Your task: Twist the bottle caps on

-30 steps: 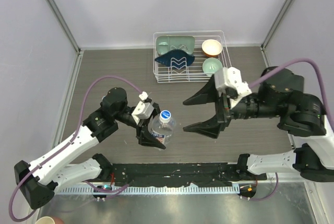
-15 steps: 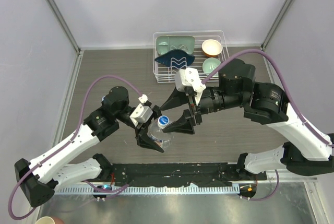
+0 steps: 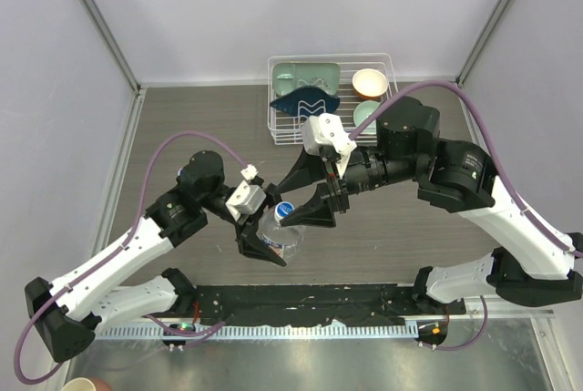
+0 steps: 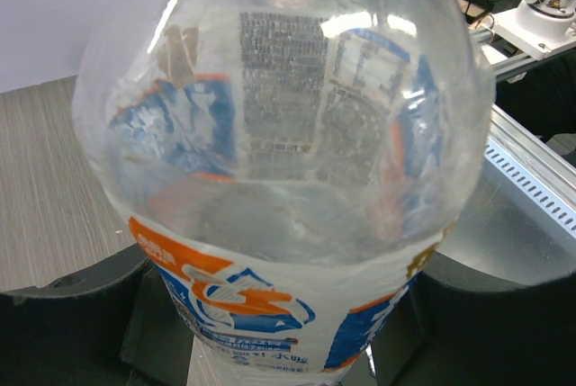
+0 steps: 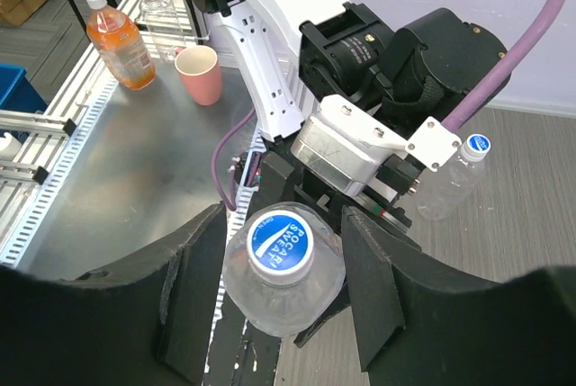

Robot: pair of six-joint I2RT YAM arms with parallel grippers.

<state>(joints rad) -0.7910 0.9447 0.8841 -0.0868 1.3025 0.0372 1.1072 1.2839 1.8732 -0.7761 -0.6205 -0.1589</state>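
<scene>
A clear bottle (image 3: 278, 234) with a blue, orange and white label (image 4: 270, 314) stands tilted off the table, and my left gripper (image 3: 264, 243) (image 4: 279, 323) is shut on its body. Its cap (image 3: 285, 210) (image 5: 281, 246), white with a blue top, sits on the neck. My right gripper (image 3: 290, 205) (image 5: 283, 235) reaches in from the right. Its jaws stand on either side of the cap with a gap on each side, so it is open. A second clear bottle (image 5: 450, 179) with the same kind of cap (image 5: 477, 144) stands on the table behind the left arm.
A white wire rack (image 3: 390, 90) with bowls and a dark blue dish stands at the back of the table. In the right wrist view an orange drink bottle (image 5: 115, 40) and a pink cup (image 5: 200, 74) stand on the metal surface beyond the table's near edge.
My right arm has swung left from the table's right side and brought its fingers around the cap, with the jaws narrowing. The left gripper has kept hold of the bottle and shifted slightly.
</scene>
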